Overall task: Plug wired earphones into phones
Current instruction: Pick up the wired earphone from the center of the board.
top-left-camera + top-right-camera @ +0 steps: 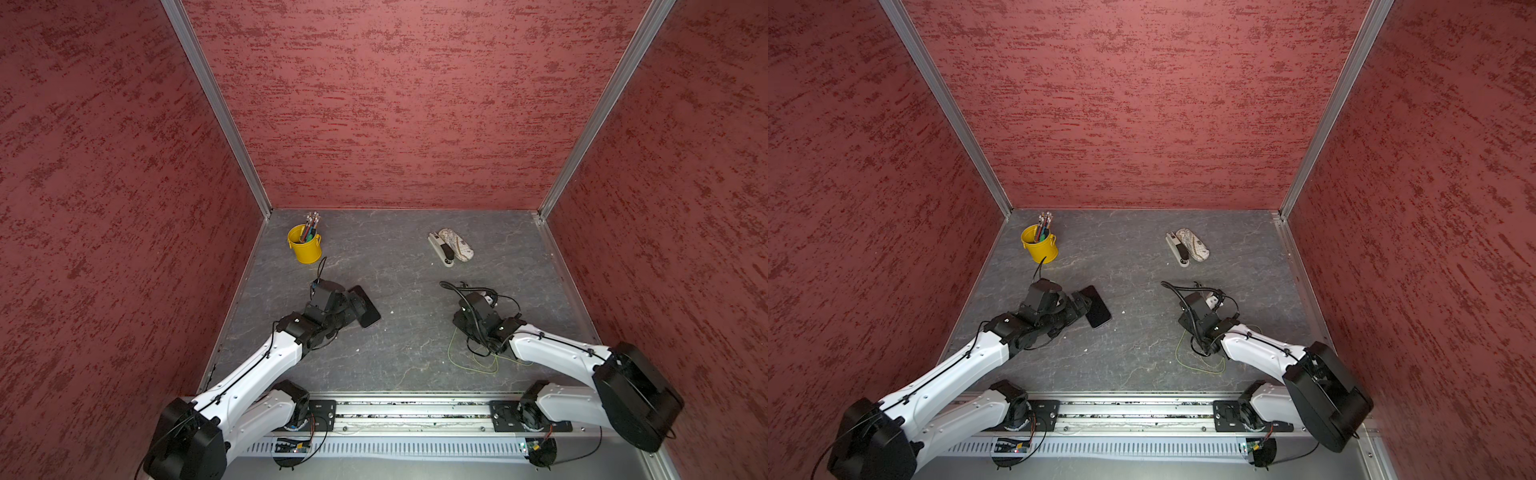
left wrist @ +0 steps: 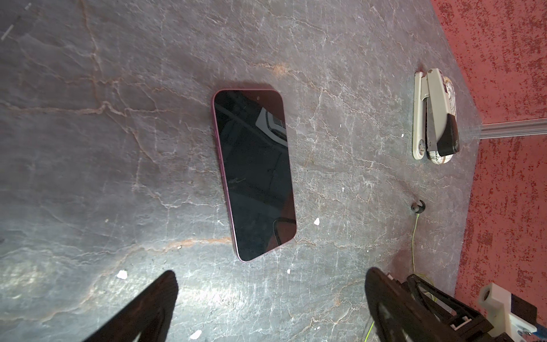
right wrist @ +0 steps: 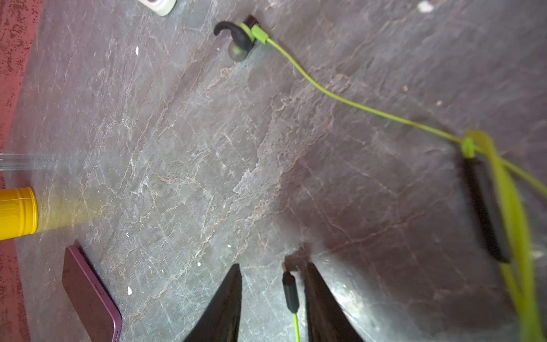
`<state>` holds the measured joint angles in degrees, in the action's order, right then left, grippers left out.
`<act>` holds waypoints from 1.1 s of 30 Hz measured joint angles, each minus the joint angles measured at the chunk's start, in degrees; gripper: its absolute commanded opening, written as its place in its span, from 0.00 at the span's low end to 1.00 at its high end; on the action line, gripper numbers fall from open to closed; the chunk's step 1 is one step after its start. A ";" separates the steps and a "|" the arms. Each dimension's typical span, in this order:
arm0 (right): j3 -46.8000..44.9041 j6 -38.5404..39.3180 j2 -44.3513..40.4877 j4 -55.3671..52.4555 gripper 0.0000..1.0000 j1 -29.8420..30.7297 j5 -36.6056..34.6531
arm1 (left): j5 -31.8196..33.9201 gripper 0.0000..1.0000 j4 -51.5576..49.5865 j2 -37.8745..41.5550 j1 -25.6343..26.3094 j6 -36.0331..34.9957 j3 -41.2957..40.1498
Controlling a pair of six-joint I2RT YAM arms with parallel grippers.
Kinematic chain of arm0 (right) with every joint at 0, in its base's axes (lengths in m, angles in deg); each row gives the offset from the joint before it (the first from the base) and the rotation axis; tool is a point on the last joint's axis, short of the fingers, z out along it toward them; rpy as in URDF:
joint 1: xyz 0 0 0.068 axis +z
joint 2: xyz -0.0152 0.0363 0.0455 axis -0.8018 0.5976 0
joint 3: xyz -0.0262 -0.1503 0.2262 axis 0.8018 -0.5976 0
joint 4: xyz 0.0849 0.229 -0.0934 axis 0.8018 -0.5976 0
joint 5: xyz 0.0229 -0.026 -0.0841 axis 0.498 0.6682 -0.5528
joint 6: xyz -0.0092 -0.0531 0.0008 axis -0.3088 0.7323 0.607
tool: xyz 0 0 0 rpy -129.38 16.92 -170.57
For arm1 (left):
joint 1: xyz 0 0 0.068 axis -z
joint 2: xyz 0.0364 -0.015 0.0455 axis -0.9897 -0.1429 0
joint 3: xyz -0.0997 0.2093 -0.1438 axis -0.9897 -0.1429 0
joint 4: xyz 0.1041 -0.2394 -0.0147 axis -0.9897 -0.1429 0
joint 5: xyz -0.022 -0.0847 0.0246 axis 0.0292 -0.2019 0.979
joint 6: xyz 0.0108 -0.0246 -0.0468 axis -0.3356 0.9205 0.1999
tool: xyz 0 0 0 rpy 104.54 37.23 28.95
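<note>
Wired earphones [image 3: 355, 105] sprawl over the bench [image 3: 177, 148]; their plug [image 3: 290, 291] lies inside the right tool [image 3: 273, 265], jaws parted, unclamped, lined up for pinching. Phone [image 2: 254, 174] lies flat just ahead of the released left tool [image 2: 271, 271], presumably for bracing.

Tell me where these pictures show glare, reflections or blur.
Left wrist view: the phone carries reflections on its glossy screen, and glare whitens the table. Right wrist view: the earphone cable looping near the lens is blurred, while the earbud is clearer.
</note>
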<state>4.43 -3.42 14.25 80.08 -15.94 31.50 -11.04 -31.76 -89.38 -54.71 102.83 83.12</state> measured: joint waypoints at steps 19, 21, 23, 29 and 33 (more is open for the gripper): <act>-1.57 0.00 1.73 2.23 0.25 0.61 0.52 | -0.04 1.00 -0.61 -2.60 0.00 -0.02 1.55; -1.84 -0.02 1.55 2.27 0.24 0.83 0.61 | -0.04 1.00 -0.61 -2.60 0.00 -0.02 1.55; -2.19 -0.04 1.49 2.36 0.23 0.96 0.63 | -0.04 1.00 -0.61 -2.71 0.00 -0.02 1.55; -2.60 -0.07 1.60 2.45 0.16 1.18 0.98 | -0.11 1.00 -0.61 -3.98 0.00 -0.02 1.55; -2.69 -0.11 1.57 2.47 0.11 1.22 0.96 | -0.20 1.00 -0.61 -4.57 0.00 -0.02 1.55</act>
<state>1.74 -3.53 15.82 82.55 -14.72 32.46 -11.24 -32.37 -93.95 -54.71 102.81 84.67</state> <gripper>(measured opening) 0.133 0.996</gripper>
